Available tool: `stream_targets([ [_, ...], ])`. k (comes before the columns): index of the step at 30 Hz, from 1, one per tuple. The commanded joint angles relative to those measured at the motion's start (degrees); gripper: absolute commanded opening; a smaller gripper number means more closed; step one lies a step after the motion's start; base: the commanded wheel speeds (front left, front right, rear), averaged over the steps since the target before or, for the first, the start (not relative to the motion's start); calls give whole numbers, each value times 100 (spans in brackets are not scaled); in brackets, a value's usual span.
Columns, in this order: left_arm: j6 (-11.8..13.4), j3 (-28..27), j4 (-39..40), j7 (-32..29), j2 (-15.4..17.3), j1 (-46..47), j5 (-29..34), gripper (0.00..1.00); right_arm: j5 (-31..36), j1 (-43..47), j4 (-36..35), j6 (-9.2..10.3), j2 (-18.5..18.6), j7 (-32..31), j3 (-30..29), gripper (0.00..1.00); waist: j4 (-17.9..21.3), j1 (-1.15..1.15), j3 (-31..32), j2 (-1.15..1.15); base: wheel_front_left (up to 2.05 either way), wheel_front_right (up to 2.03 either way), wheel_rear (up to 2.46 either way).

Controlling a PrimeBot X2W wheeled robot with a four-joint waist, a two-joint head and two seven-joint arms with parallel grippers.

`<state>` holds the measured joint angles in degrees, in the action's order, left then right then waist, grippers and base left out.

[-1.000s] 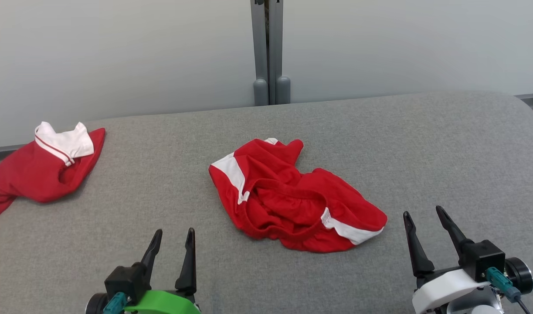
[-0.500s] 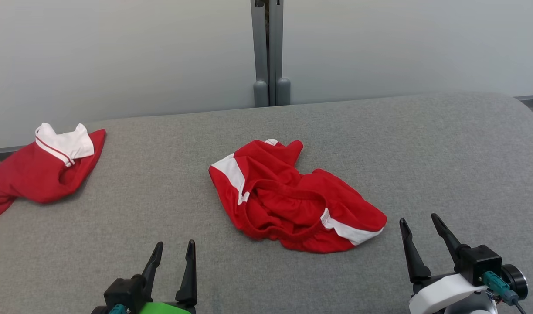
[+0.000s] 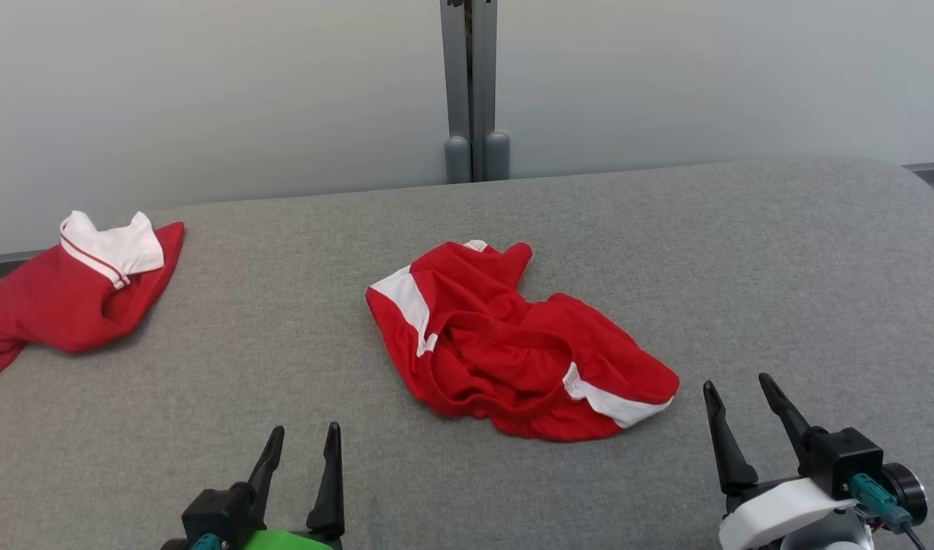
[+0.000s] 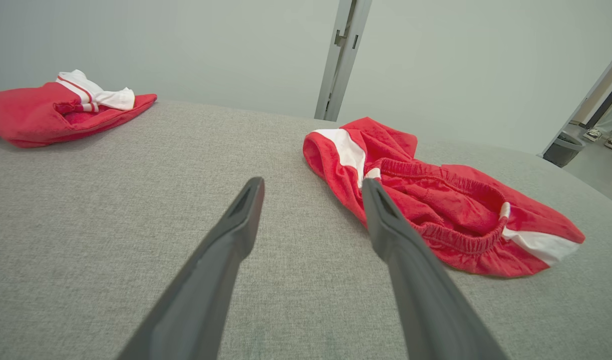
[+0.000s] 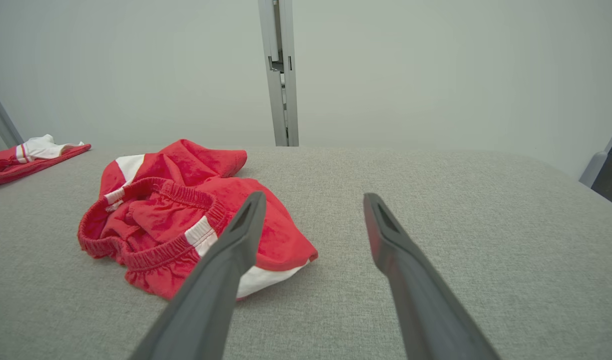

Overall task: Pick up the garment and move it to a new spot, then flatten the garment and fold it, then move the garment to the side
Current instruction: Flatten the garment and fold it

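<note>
Both grippers are empty, their two dark fingers spread wide and pointing away from the robot. The left gripper [image 3: 305, 431] hovers low over a grey padded table [image 3: 780, 267], on the robot's left of a grey post [image 3: 470, 84] that stands against the back wall. The right gripper [image 3: 738, 383] hovers on the robot's right of that post.

Between them, straight in front of the post and toward the robot, lies a crumpled pair of red shorts [image 3: 512, 344] with white side stripes, the elastic waistband gaping upward. This is most likely the garment to pick up. Its long axis runs on a diagonal. One end points back toward the post and slightly to the robot's left, and the other end comes forward and to the robot's right.

That nearer end carries a white stripe and lies just beside the right gripper's fingertips, apart from them. The left gripper stands farther from the cloth, with bare table between. The right arm looks better placed for the first grasp.

Far to the robot's left of the post, a red shirt [image 3: 77, 290] with a white collar lies at the table's edge, well apart from the shorts.
</note>
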<state>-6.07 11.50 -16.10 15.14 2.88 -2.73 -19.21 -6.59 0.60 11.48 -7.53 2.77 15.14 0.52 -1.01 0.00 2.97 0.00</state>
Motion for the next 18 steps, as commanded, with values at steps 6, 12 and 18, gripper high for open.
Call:
stream_targets([
  [6, 2, 29, -9, 1, 2, 25, -44, 100, -30, -48, 14, 8, 22, 2, -24, 100, -12, 0, -25, 0, 0, 0, 0],
  [12, -41, 285, -106, 1, 2, 137, 2, 100, -13, -82, 10, 8, 21, 2, -36, 100, 0, 0, -76, 0, 0, 0, 0],
  [18, -117, 1025, -551, 2, 4, 681, 31, 100, 23, -141, 17, 8, 22, 2, -9, 100, 133, 0, -197, 0, 0, 0, 0],
])
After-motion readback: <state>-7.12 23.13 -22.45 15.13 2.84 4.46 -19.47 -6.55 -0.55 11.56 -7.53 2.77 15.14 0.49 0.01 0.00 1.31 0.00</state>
